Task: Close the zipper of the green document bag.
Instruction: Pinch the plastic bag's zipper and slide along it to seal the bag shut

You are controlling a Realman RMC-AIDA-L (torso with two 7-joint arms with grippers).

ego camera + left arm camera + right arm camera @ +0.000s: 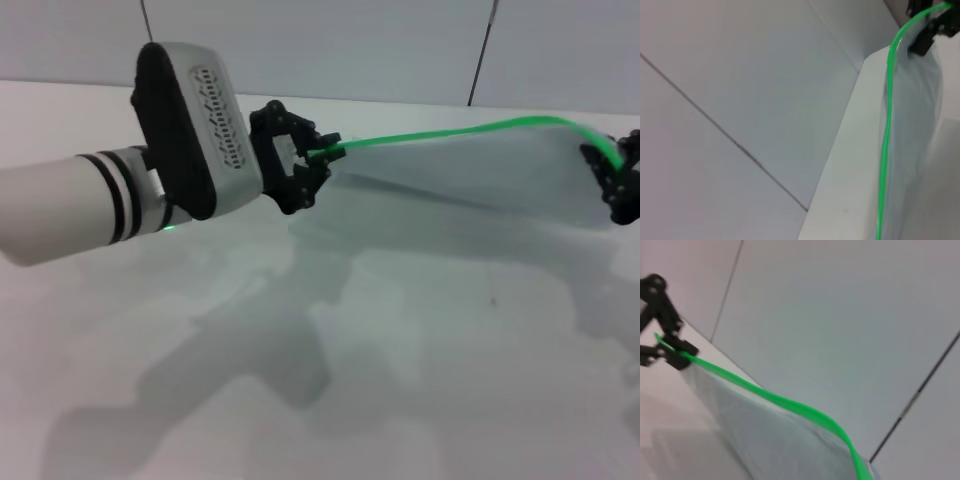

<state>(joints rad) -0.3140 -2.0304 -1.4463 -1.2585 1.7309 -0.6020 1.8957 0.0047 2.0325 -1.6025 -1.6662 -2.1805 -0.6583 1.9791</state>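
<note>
The green document bag (470, 170), a pale translucent pouch, hangs above the table, stretched between both grippers. Its zipper (450, 133) is a bright green strip along the top edge, arching upward toward the right. My left gripper (322, 155) is shut on the zipper's left end. At the frame's right edge my right gripper (612, 172) is shut on the bag's other end. The left wrist view shows the zipper (885, 145) running to the right gripper (927, 27). The right wrist view shows the zipper (770, 397) leading to the left gripper (670, 347). I cannot make out the slider.
A white table (400, 380) lies below the bag, with the arms' shadows on it. Behind its far edge stands a pale wall (350, 50) with thin dark seams.
</note>
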